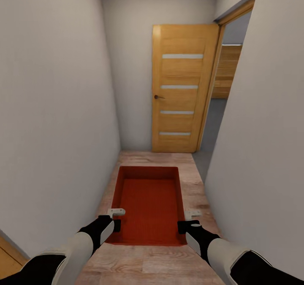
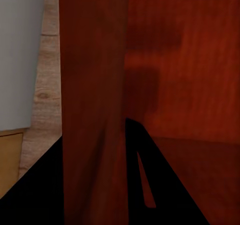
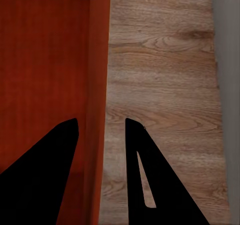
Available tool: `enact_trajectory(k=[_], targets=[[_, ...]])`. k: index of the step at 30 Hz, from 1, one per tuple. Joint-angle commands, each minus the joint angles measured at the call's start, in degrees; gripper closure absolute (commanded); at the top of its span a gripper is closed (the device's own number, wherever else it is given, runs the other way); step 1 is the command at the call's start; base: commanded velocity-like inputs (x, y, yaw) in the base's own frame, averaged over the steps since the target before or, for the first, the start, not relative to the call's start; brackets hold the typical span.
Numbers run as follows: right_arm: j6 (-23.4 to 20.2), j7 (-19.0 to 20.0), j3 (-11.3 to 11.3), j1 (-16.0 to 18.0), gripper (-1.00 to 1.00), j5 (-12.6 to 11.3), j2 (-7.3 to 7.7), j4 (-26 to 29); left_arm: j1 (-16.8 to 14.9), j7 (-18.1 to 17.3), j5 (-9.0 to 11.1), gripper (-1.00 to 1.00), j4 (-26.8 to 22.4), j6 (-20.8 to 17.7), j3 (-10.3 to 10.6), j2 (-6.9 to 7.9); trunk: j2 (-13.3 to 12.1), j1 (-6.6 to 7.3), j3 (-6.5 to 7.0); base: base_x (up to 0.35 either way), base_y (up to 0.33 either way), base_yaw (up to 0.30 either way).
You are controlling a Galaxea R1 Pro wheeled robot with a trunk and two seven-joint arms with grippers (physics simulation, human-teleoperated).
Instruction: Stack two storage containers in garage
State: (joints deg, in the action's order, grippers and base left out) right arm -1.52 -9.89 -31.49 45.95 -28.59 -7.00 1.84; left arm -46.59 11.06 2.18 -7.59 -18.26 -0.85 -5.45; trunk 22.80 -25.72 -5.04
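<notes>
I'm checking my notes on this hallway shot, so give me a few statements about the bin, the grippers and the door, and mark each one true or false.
1. The storage container is empty. True.
2. The left gripper and right gripper straddle its opposite side walls. True.
3. The wooden door ahead is shut. False: it stands open, showing a room with a grey floor beyond.
4. The floor under the bin is grey concrete. False: it is light wood plank.
5. Two bins are stacked. False: one bin shows.

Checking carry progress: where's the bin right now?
Head view: the bin is low centre, held between left gripper and right gripper, over hallway wood floor, short of the door.
</notes>
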Motion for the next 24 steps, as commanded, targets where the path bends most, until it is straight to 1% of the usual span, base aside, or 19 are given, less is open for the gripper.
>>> enact_trajectory(k=[1,24], targets=[[-0.23,-0.31,-0.76,0.01,1.00,-0.94,0.11,-0.26,-0.05,0.37,0.19,1.00,-0.32,-0.27,0.68,1.32,0.12,-0.07,-0.12,0.322,0.000,-0.001],[-0.23,-0.31,-0.76,0.01,1.00,-0.94,0.15,-0.26,-0.04,0.37,0.19,1.00,-0.32,-0.24,0.68,1.32,0.12,-0.07,-0.12,0.322,0.000,0.000]])
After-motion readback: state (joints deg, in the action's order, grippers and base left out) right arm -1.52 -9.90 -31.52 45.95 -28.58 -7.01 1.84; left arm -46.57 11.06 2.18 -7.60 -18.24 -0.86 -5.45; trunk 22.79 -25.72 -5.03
